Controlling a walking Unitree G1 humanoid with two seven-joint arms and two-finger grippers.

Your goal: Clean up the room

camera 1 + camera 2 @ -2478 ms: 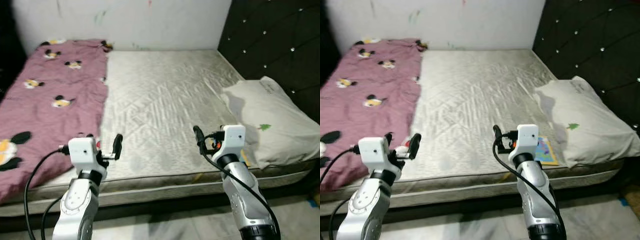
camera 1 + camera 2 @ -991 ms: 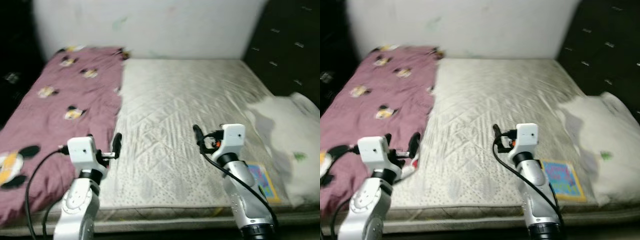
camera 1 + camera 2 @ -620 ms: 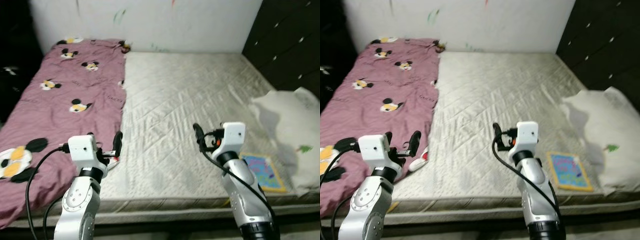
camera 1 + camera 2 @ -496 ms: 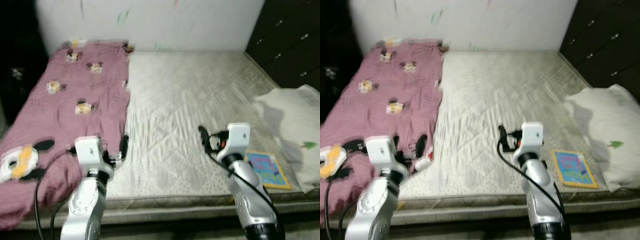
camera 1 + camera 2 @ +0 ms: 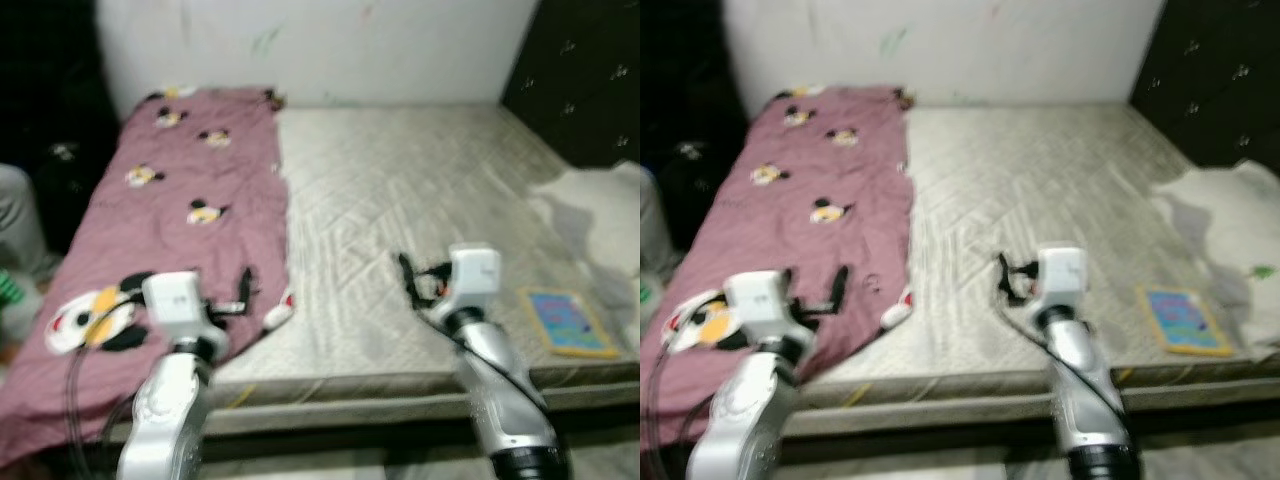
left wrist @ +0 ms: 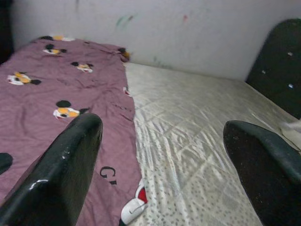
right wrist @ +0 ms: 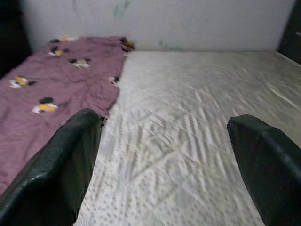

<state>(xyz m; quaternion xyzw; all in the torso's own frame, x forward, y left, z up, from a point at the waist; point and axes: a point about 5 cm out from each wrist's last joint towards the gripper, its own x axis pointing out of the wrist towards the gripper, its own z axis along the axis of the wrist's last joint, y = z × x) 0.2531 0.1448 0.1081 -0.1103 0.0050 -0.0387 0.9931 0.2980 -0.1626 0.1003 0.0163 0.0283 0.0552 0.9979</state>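
A purple blanket (image 5: pixel 190 200) with cartoon mouse prints covers the left part of a bare grey mattress (image 5: pixel 400 190). A small white-and-red part of the print shows at the blanket's near edge. A colourful book (image 5: pixel 565 320) rests near the bed's right front, beside a white pillow (image 5: pixel 600 200). My left gripper (image 5: pixel 232 295) hovers open over the blanket's near edge, holding nothing. My right gripper (image 5: pixel 415 285) is open above the bare mattress, also holding nothing. In the left wrist view the white-and-red part of the print sits between and below the fingers.
A dark padded headboard (image 5: pixel 590 80) stands on the right and a white wall (image 5: pixel 320 45) runs behind the bed. Part of a person in grey (image 5: pixel 15 225) is at the far left edge. The bed's front edge (image 5: pixel 400 400) crosses just before me.
The camera has swung left, so the bed and pillow sit further right in the picture and part of a person has come into view. Both arms keep the same pose.
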